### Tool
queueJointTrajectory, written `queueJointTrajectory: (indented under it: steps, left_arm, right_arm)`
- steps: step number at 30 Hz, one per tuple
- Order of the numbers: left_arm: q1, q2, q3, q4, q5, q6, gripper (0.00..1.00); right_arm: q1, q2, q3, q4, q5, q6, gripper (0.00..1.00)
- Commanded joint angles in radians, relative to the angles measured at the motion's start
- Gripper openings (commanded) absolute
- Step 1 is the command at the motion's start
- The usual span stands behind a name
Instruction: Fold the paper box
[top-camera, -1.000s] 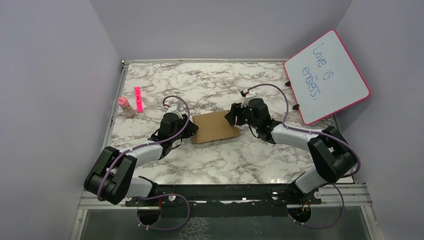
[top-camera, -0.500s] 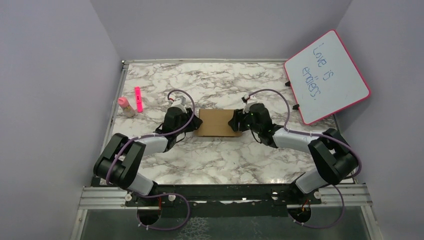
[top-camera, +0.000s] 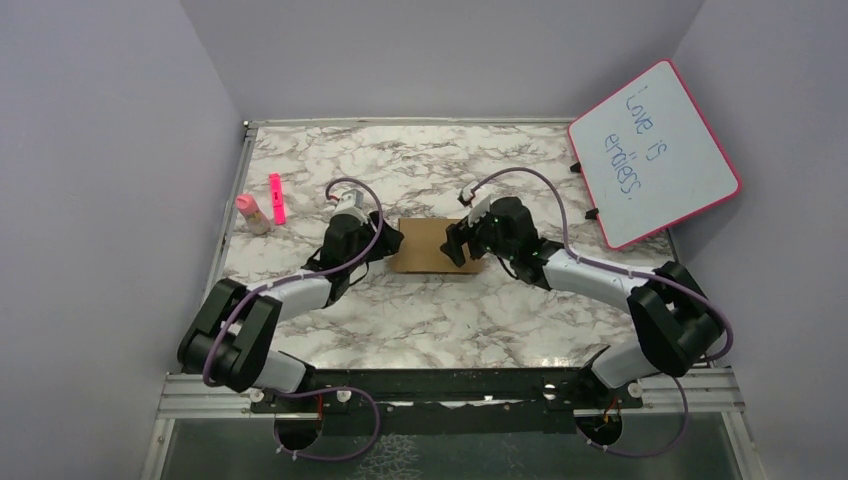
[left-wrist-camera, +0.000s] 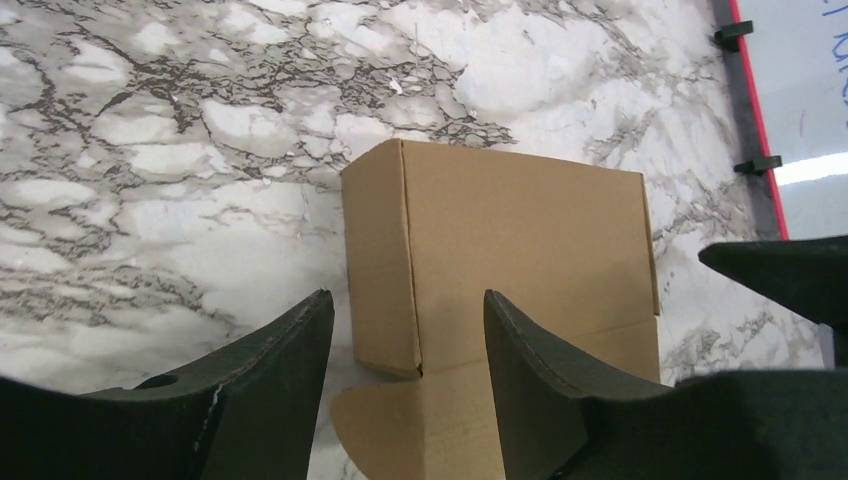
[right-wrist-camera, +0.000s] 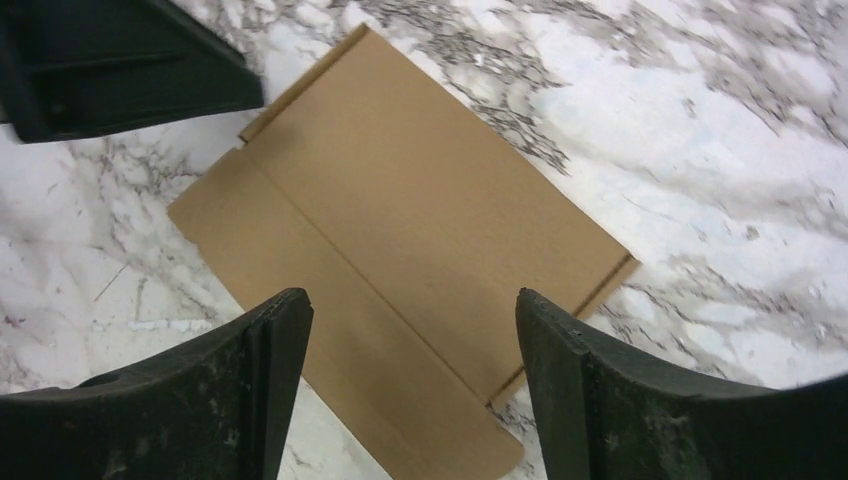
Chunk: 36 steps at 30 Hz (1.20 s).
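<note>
The paper box (top-camera: 424, 246) is a partly folded brown cardboard box lying mid-table between my two grippers. My left gripper (top-camera: 387, 243) is open at its left end. In the left wrist view the open fingers (left-wrist-camera: 408, 300) straddle the near end of the box (left-wrist-camera: 530, 230), where a narrow side flap is folded over and a rounded tab sticks out. My right gripper (top-camera: 457, 243) is open over the right end. In the right wrist view its fingers (right-wrist-camera: 412, 295) span the creased box (right-wrist-camera: 400, 190) above a rounded tab. Neither gripper holds anything.
A pink-framed whiteboard (top-camera: 655, 155) leans at the back right, and its edge shows in the left wrist view (left-wrist-camera: 790, 100). A pink marker (top-camera: 277, 197) and a small pink-capped bottle (top-camera: 251, 213) lie at the left. Purple walls close in the marble table (top-camera: 420, 320).
The box has turned from tilted to square and shifted a little toward the back. My right gripper has opened wider over the box's right end. My left gripper has shifted slightly.
</note>
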Motion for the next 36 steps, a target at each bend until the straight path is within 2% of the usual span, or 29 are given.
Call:
queueJointTrajectory:
  steps: [1, 5, 8, 15, 18, 21, 29, 33, 36]
  left_arm:
    - [0.012, 0.103, 0.101, 0.012, 0.026, -0.011, 0.59]
    - [0.013, 0.138, 0.113, 0.013, 0.045, -0.003, 0.59]
    - [0.014, 0.137, 0.104, 0.012, 0.053, 0.011, 0.59]
    - [0.015, 0.063, 0.052, 0.012, 0.014, 0.004, 0.60]
    - [0.019, -0.006, -0.002, 0.012, 0.009, -0.056, 0.62]
    - [0.021, -0.094, -0.068, 0.012, -0.007, -0.129, 0.64]
    - [0.022, -0.260, -0.229, 0.010, 0.075, -0.258, 0.66]
    - [0.021, -0.314, -0.269, 0.006, 0.116, -0.275, 0.66]
    - [0.020, -0.348, -0.280, -0.011, 0.137, -0.273, 0.66]
  right_arm:
    - [0.028, 0.049, 0.105, -0.083, -0.055, -0.150, 0.82]
    - [0.019, 0.126, 0.241, -0.205, -0.021, -0.206, 0.87]
    - [0.002, 0.201, 0.312, -0.265, -0.054, -0.259, 0.88]
    - [-0.113, 0.359, 0.479, -0.368, -0.326, -0.275, 0.88]
    - [-0.158, 0.432, 0.563, -0.455, -0.434, -0.284, 0.86]
    - [-0.170, 0.482, 0.618, -0.523, -0.479, -0.283, 0.84]
    - [-0.201, 0.527, 0.588, -0.488, -0.593, -0.165, 0.69]
    - [-0.208, 0.526, 0.559, -0.457, -0.619, -0.095, 0.56]
    - [-0.213, 0.519, 0.525, -0.424, -0.648, -0.051, 0.52]
